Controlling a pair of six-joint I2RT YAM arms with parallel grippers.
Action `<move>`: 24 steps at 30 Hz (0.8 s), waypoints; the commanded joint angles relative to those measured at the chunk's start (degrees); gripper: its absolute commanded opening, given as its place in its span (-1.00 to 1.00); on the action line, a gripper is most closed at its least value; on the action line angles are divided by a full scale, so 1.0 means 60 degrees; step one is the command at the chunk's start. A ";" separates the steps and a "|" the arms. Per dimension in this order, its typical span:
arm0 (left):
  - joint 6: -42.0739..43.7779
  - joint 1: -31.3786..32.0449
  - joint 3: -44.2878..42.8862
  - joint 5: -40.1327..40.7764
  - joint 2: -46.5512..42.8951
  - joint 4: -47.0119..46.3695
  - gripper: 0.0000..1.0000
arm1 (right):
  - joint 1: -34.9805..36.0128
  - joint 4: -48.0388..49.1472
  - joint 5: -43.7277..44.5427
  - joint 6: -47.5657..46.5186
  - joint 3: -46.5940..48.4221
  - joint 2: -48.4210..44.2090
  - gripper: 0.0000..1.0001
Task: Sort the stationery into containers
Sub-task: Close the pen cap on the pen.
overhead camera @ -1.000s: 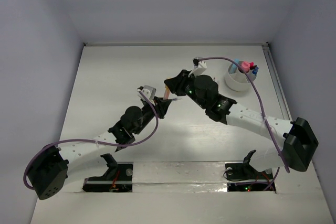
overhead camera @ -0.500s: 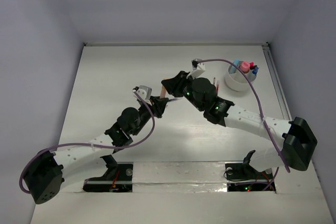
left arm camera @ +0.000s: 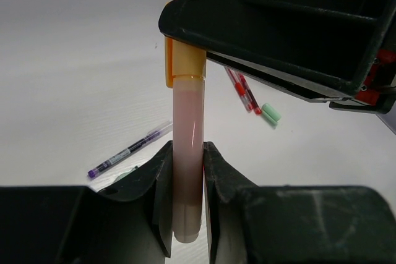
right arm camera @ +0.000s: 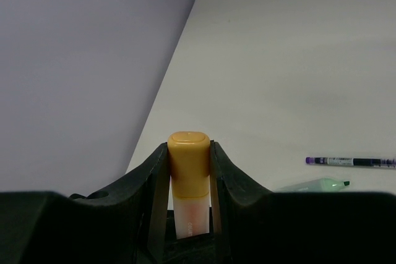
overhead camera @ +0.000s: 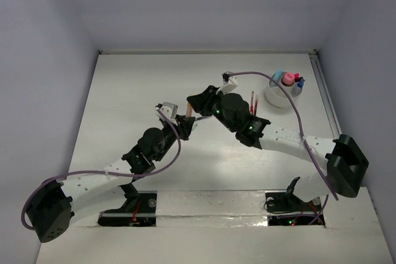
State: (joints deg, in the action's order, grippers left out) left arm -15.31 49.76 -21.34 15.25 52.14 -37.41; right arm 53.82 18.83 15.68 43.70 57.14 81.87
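Top external view shows both arms shifted slightly toward the table's [overhead camera: 124, 91] left edge since a second ago, uncovering two red pens [overhead camera: 252, 101] beside the right forearm. Over mid-table, the left gripper [overhead camera: 184, 123] is clamped on the orange-capped highlighter [overhead camera: 188, 111] by its pale body, and the right gripper [overhead camera: 197, 102] pinches its cap. The white cup [overhead camera: 279, 98] stands near the far right corner, with bare table to the left. Both arms reach forward with elbows bent.

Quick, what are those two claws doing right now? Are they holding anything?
Left gripper: closed on the pink barrel of the orange-capped highlighter.
Right gripper: closed on the orange cap of that same highlighter.
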 commanded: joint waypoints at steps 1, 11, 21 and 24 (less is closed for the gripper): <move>0.0237 -0.0046 -0.0076 0.0403 -0.0471 -0.0548 -1.00 | 0.0302 -0.0193 -0.0723 0.0202 -0.0353 -0.0035 -1.00; 0.0340 -0.0134 0.0027 0.0652 -0.0999 -0.0416 -1.00 | 0.0725 -0.0868 -0.1207 0.0493 -0.1407 0.0402 -1.00; 0.0354 -0.0134 0.0056 0.0711 -0.1087 -0.0357 -1.00 | 0.1809 -0.0824 -0.1310 0.0831 -0.1482 0.1164 -1.00; 0.0384 -0.0134 0.0071 0.0813 -0.1248 -0.0328 -1.00 | 0.2044 -0.0663 -0.1515 0.1022 -0.1511 0.1502 -1.00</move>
State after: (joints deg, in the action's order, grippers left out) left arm -14.59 50.15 -18.22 15.33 47.92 -23.00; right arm 58.43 24.77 18.39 48.69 50.15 87.18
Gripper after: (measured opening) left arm 0.160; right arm 0.330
